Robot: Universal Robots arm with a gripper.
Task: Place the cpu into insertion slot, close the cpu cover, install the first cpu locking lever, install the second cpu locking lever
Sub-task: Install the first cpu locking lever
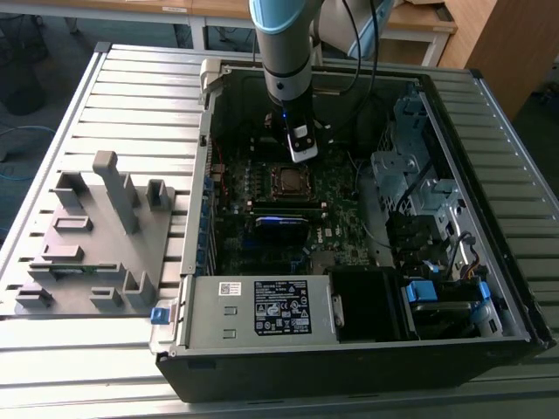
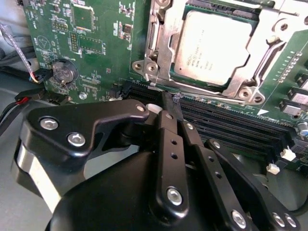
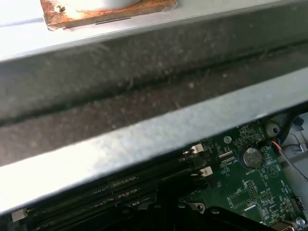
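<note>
now the gripper point(image 2: 169, 102) hovers empty, fingers point(image 2: 168, 139) pressed together into a narrow tip apparently suited to nudging levers, beside the cpu point(image 2: 211, 48), which sits in the insertion slot point(image 2: 180, 74) mid-way across the motherboard point(image 2: 96, 62) under the lowered cpu cover point(image 2: 166, 45).

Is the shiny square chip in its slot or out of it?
In. The cpu lies flat on the motherboard, and the silvery cpu cover frames it all round.

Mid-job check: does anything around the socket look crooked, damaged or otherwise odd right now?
Nothing stands out. In the second wrist view the cpu lies flat and square, and the cpu cover is down around it with no visible tilt. The gripper is just beside it, by the memory slots.
</note>
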